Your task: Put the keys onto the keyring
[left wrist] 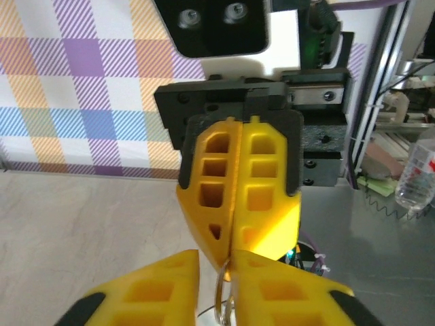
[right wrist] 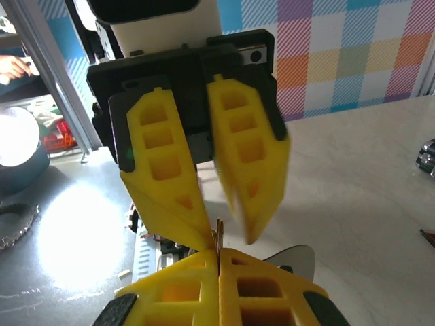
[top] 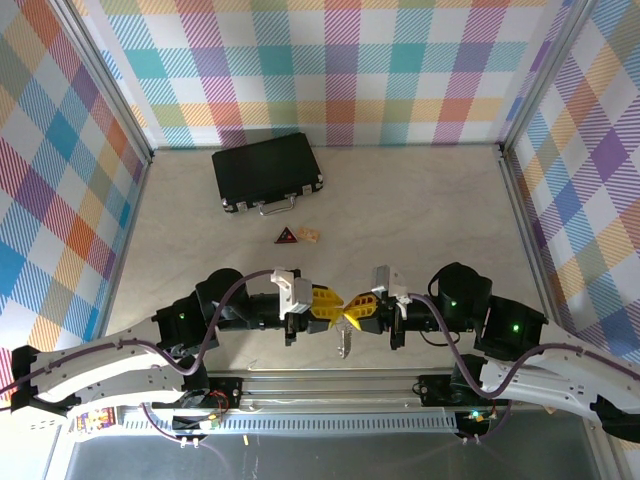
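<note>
The black case lies at the back, well apart from both grippers. Up front, the right gripper is clamped tight on the keyring, whose long axis points from the fingertips toward the near edge. The left gripper stands slightly parted astride its loop.
</note>
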{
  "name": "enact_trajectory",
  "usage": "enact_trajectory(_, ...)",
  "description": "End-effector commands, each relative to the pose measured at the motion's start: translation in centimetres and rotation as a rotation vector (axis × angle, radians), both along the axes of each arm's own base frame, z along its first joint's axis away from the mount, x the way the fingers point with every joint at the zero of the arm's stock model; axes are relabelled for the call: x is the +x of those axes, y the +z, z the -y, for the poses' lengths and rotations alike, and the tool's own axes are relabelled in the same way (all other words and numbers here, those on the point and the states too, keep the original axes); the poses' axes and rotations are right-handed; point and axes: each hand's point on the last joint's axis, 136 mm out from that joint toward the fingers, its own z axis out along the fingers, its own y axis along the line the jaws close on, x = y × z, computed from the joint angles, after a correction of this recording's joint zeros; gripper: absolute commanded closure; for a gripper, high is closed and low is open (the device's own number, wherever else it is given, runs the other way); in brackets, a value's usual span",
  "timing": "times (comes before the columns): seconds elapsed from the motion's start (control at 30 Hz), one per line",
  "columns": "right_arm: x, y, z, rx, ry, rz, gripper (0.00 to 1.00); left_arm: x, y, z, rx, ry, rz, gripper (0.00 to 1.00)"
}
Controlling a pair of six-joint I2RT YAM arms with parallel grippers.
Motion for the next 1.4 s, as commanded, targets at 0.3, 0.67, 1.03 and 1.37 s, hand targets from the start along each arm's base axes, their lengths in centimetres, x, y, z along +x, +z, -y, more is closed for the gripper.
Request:
enact_trajectory(0.3,3.8,0.7,1.3,-0.137,-0.187,0.177,1.0,2.2,1.0,-2.6,-0.05,0.187,-0.043,0.37)
enact_trajectory(0.67,3.7,1.1,0.9,-0.183,-0.155,0.221,1.0,1.1,-1.6,-1.6,0.094,0.1,-0.017,0.0)
enact_trajectory(1.03,4.1,1.0,0.8,-0.2,-0.172,0.221,1.0,0.7,-2.5,-1.3,0.123,0.066,0.022,0.0)
enact_trajectory(1.37,4.4,0.8,1.0,-0.184,-0.194,0.226,1.0,0.1,-2.4,-0.6,0.104,0.022,-0.004,0.07)
